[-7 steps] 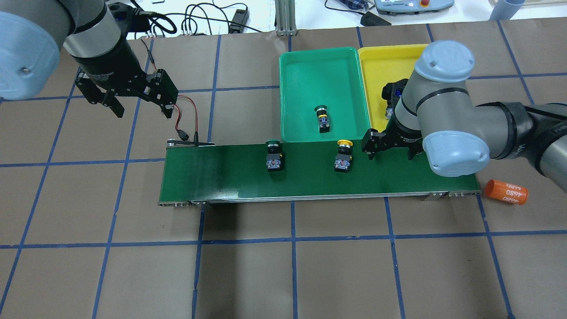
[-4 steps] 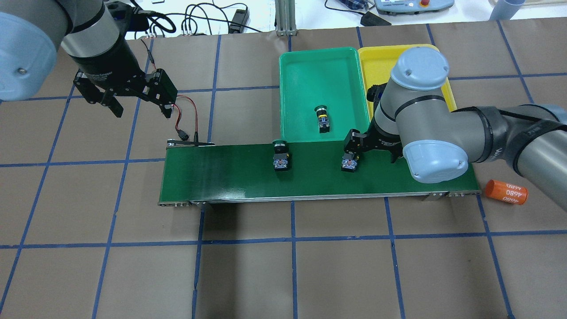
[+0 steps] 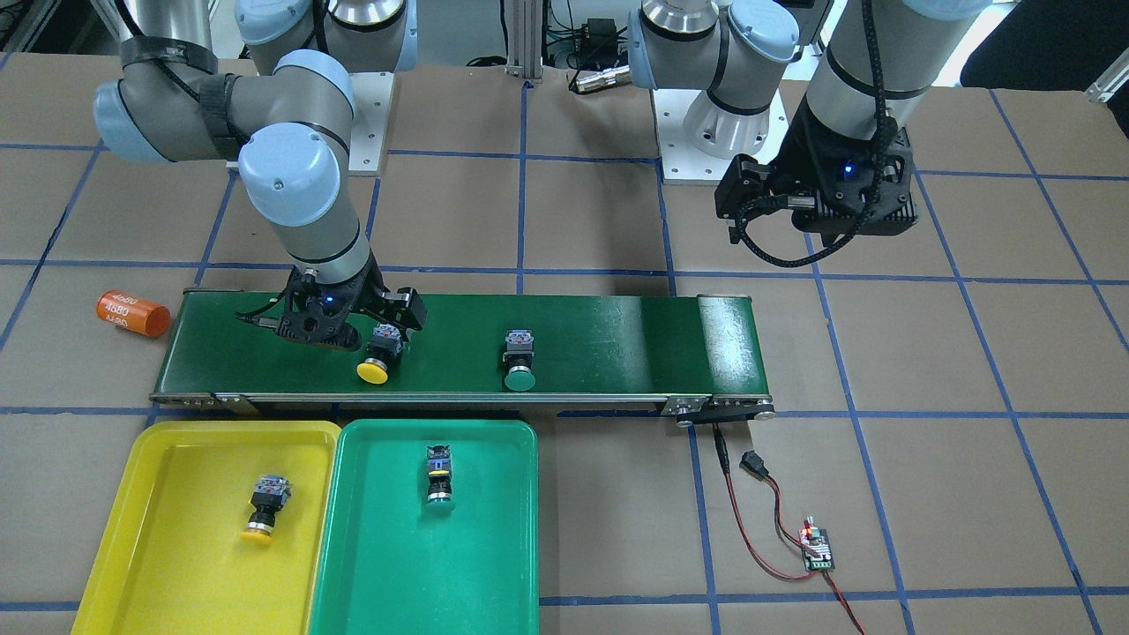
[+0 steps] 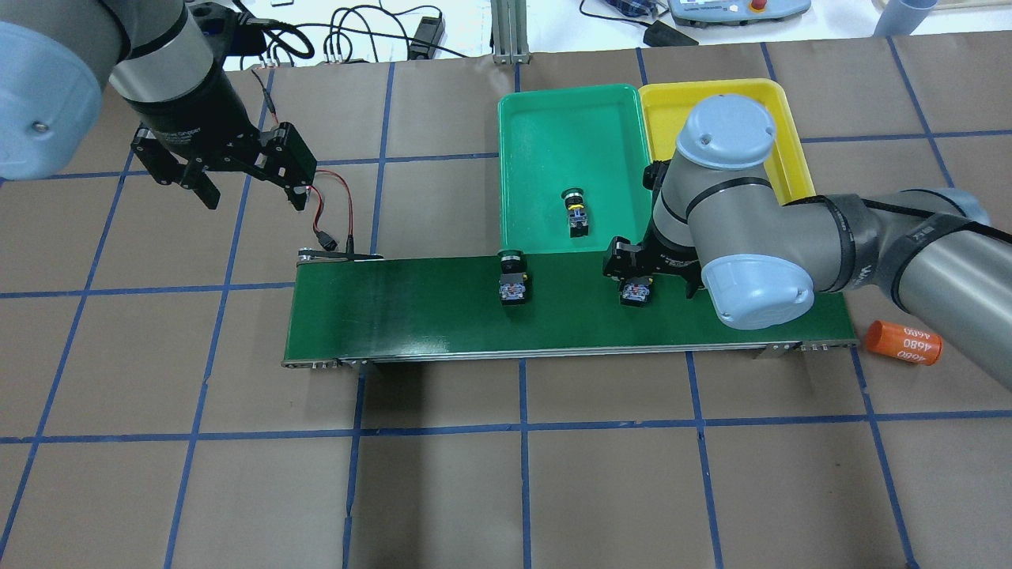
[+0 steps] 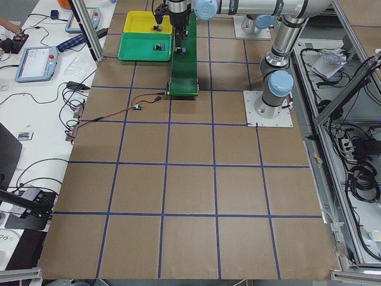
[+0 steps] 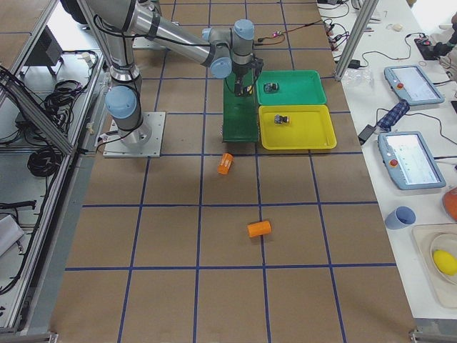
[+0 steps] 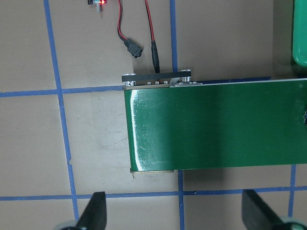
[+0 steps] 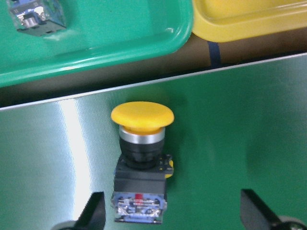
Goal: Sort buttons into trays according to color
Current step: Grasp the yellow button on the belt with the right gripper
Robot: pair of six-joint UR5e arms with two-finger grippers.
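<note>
The right gripper [image 8: 172, 203], spread wide and empty, hangs over the yellow-capped black plastic push-button [image 8: 141, 158] lying centre-frame on the dark-green conveyor belt [image 8: 240, 143]; it should shift frame-left to centre the body, then descend and close.

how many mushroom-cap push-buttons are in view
4. On the dark-green conveyor belt: yellow-capped button and green-capped button. In the yellow plastic tray: second yellow button. In the teal-green tray: second green button.

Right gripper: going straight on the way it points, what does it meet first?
Most likely the yellow button, lying on the conveyor belt between the right gripper's open fingers; the gap above it is unclear.
</note>
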